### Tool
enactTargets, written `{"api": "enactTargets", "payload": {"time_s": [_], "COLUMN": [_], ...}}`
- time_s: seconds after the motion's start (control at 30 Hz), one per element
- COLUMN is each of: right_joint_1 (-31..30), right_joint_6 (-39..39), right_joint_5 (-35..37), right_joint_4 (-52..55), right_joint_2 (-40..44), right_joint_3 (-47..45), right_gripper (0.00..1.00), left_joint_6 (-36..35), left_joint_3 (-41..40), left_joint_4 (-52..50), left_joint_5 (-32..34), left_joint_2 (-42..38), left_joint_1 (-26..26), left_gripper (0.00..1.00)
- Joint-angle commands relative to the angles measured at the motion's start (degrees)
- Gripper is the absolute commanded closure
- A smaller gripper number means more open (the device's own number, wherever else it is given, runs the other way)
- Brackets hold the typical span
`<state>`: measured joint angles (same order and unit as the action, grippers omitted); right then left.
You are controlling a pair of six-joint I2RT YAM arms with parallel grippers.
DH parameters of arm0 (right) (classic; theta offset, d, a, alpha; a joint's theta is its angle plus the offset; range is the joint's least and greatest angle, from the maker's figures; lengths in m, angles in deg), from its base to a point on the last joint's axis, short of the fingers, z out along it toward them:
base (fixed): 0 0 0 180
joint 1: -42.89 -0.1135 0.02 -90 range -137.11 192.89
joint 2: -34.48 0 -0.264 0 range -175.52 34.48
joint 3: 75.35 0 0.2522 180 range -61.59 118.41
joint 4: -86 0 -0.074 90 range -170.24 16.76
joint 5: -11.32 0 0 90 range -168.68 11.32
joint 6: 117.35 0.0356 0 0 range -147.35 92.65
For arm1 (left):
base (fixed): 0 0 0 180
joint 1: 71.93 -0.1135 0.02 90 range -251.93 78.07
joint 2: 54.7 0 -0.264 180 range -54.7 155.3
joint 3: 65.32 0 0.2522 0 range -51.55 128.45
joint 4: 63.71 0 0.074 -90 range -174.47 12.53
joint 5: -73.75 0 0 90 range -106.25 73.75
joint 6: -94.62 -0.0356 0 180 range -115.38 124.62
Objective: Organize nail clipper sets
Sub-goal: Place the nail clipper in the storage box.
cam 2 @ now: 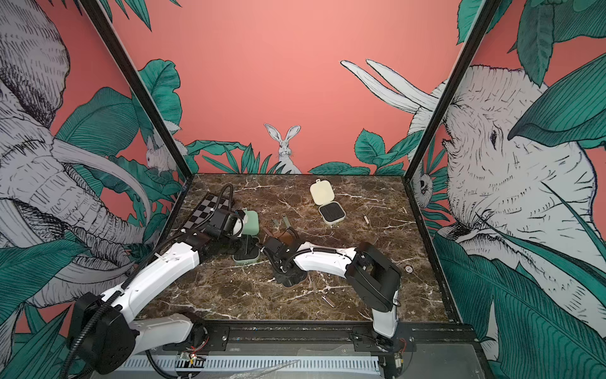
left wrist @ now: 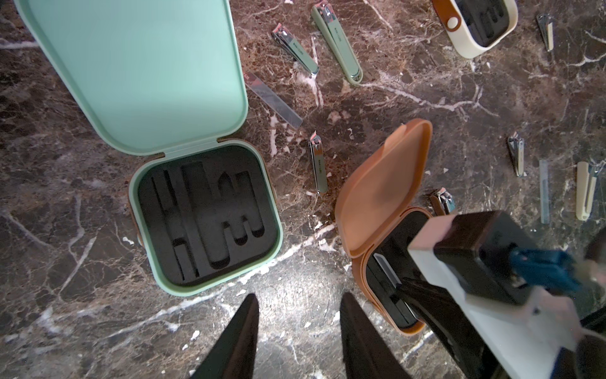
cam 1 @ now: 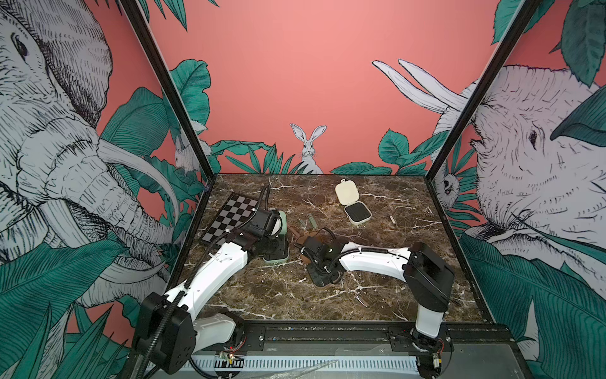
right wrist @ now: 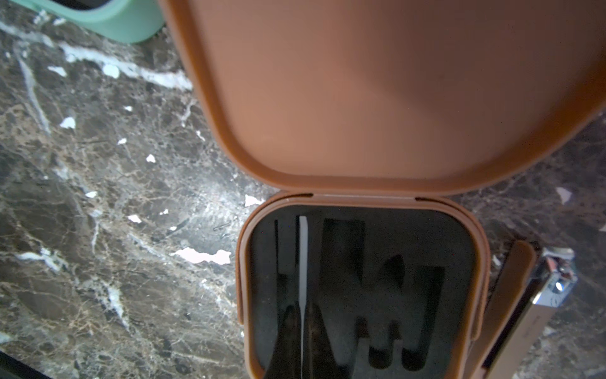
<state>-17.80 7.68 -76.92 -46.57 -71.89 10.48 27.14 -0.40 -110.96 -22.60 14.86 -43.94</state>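
The brown case [right wrist: 393, 98] lies open on the marble. My right gripper [right wrist: 302, 310] is shut on a thin pale nail file [right wrist: 303, 256] that stands on edge in a slot of the case's black insert. The other slots are empty. A brown clipper [right wrist: 537, 311] rests beside the case. The mint case [left wrist: 131, 65] is open, its insert empty, with three green clippers [left wrist: 337, 42] and a clear file [left wrist: 272, 98] loose nearby. My left gripper [left wrist: 300, 302] is open above bare marble between the mint and brown cases [left wrist: 377, 197]. The cream case [cam 1: 358, 212] sits open at the back.
A black-and-grey checkerboard [cam 1: 229, 213] lies at the back left, behind my left wrist. Cream tools [left wrist: 585, 190] and another file [left wrist: 544, 190] are scattered on the marble past the brown case. Walls close the table on three sides.
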Motion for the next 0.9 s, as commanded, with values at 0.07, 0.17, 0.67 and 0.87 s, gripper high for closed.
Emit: {"api": "enactTargets", "payload": {"time_s": [0.07, 0.17, 0.67, 0.87], "right_joint_1": [0.3, 0.3, 0.1, -0.2], "right_joint_6": [2.2, 3.0, 6.1, 5.5], "right_joint_5": [0.7, 1.1, 8.0, 10.3], "right_joint_4": [0.5, 0.7, 4.8, 7.1], "right_joint_2": [-0.8, -1.2, -2.0, -4.1], "right_joint_3": [-0.5, -0.6, -1.7, 1.1], "right_gripper": [1.0, 1.0, 1.0, 1.0], "left_joint_6": [0.2, 0.3, 0.3, 0.2], "left_joint_3": [-0.7, -0.8, -1.1, -1.3], "left_joint_4": [-0.9, -0.8, -0.8, -0.9], "left_joint_5": [0.3, 0.4, 0.4, 0.4], "left_joint_2": [-0.9, -1.0, -1.6, -1.9], "left_joint_1": [0.1, 0.1, 0.1, 0.1], "left_gripper": [0.56, 0.56, 0.56, 0.56]}}
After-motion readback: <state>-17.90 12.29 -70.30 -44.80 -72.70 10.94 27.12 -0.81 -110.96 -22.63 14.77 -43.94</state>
